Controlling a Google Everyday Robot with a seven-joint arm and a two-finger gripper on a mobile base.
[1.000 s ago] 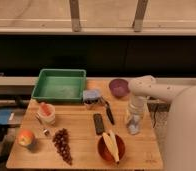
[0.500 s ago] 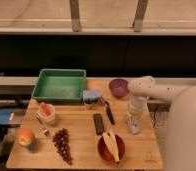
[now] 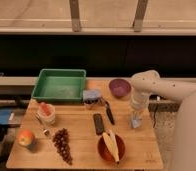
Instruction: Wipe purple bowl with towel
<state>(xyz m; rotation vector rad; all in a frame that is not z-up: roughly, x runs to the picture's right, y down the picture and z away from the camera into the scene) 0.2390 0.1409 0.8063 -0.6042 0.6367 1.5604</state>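
Note:
The purple bowl (image 3: 119,87) stands at the back of the wooden table (image 3: 81,155), right of centre. My gripper (image 3: 135,121) hangs from the white arm (image 3: 143,85) and points down at the table's right side, in front of the bowl and a little to its right, apart from it. Something pale bluish shows at the gripper's tip; I cannot tell what it is. A blue-grey thing (image 3: 91,96) that may be the towel lies left of the bowl, by the green tray.
A green tray (image 3: 59,85) sits at the back left. A black remote (image 3: 98,123) and a black-handled utensil (image 3: 108,112) lie mid-table. A red bowl with a banana (image 3: 111,146), grapes (image 3: 62,144), an apple (image 3: 26,137) and a cup (image 3: 47,113) stand in front.

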